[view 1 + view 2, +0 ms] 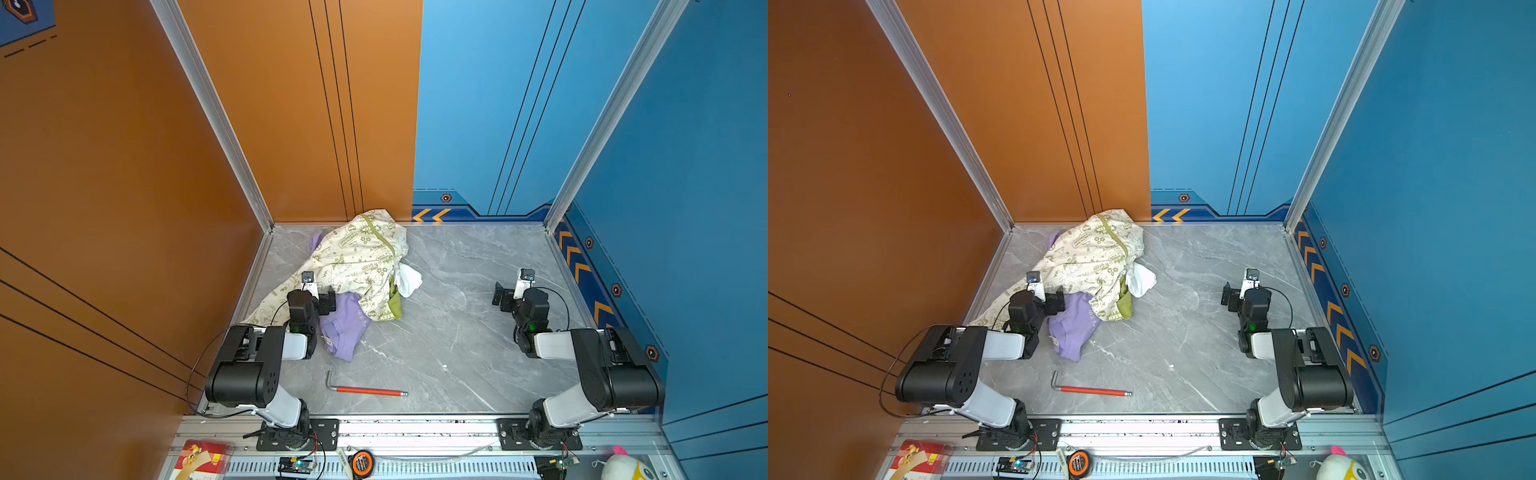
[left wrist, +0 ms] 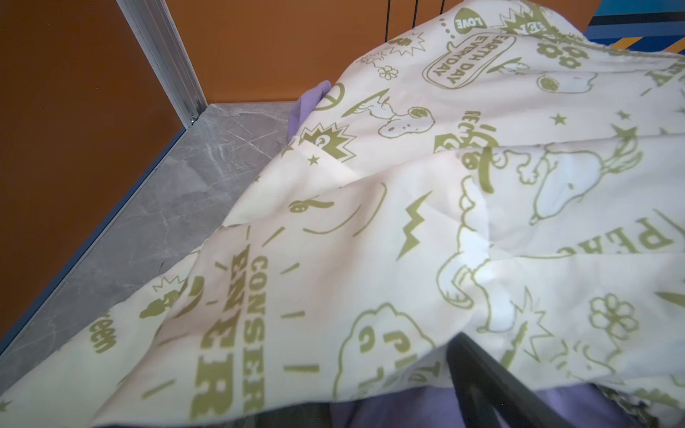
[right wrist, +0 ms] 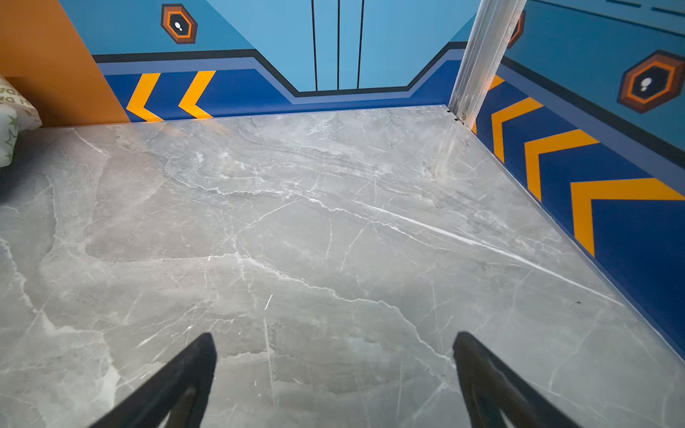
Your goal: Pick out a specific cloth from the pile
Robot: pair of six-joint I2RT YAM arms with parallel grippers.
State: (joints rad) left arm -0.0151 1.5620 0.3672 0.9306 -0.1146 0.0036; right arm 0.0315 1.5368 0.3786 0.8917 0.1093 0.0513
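Right fingers [image 3: 174, 385] spread, hex key [image 1: 365, 390] top-view only

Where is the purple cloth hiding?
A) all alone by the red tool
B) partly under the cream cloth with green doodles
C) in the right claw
B: the purple cloth pokes out from under the cream doodle cloth, and the right claw is open with nothing in it.

Our two arms, the left arm [image 1: 237, 382] and the right arm [image 1: 619, 382], are bulky black joints joined by white links. A thin black cable [image 1: 188, 386] loops off each, a green light [image 1: 296, 328] glows near each wrist, and the right gripper [image 3: 333, 334] has black tapering fingers [image 3: 196, 355].
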